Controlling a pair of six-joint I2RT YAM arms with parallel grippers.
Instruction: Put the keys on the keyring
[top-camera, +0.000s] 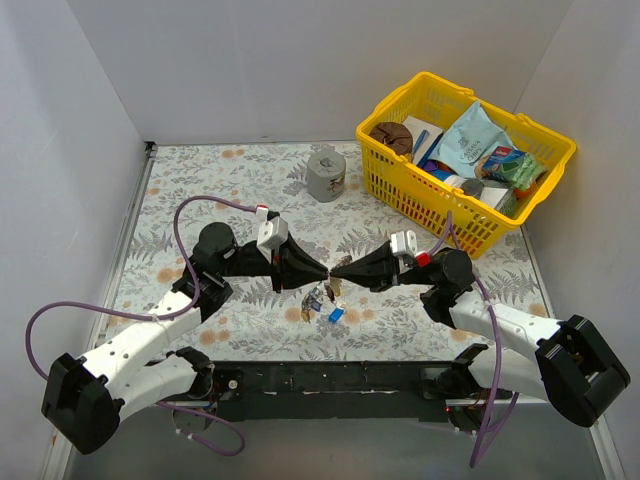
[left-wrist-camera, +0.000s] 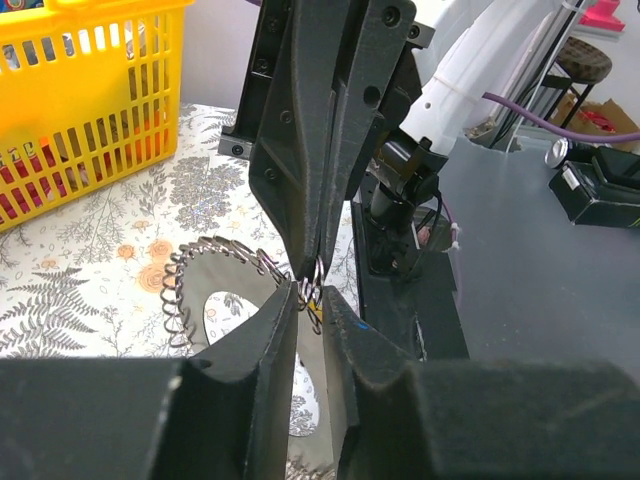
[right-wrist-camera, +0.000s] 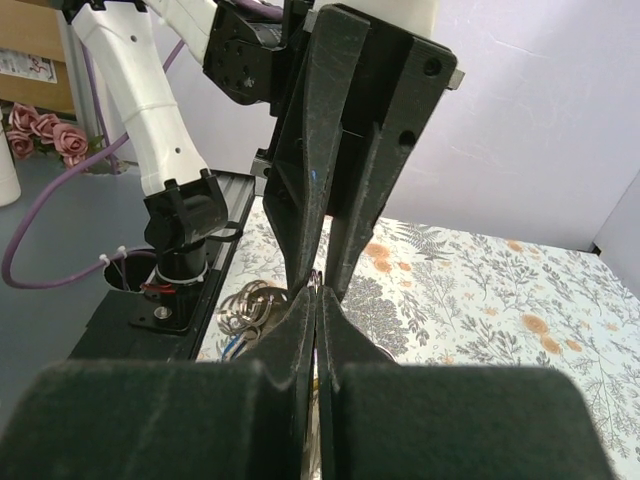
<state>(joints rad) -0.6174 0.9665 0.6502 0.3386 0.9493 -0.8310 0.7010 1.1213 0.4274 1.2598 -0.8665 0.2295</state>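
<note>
1. Left claw (top-camera: 325, 271): fingers slightly apart and still closing, with thin wire rings at their tips. In the left wrist view a flat grey pendant fans out to the left of centre, its ridged rim on top.
2. Right claw (top-camera: 343, 268): fingers pressed together with a thin pale sliver between them. I cannot tell what it pinches.
3. Meeting point: the two claws stand tip to tip at the centre of the top view, on one left-to-right line. Fine wire loops (left-wrist-camera: 312, 288) sit right at the tips.
4. Keys (top-camera: 328, 305): a small cluster just below the meeting point in the top view, hanging from the claws' tips well above the table (top-camera: 230, 180), blue head lowest. They hang about equally near both claws. I cannot tell whether any is threaded.
5. Judgement: the coming move turns on the ring staying square to the right claw's line.
</note>
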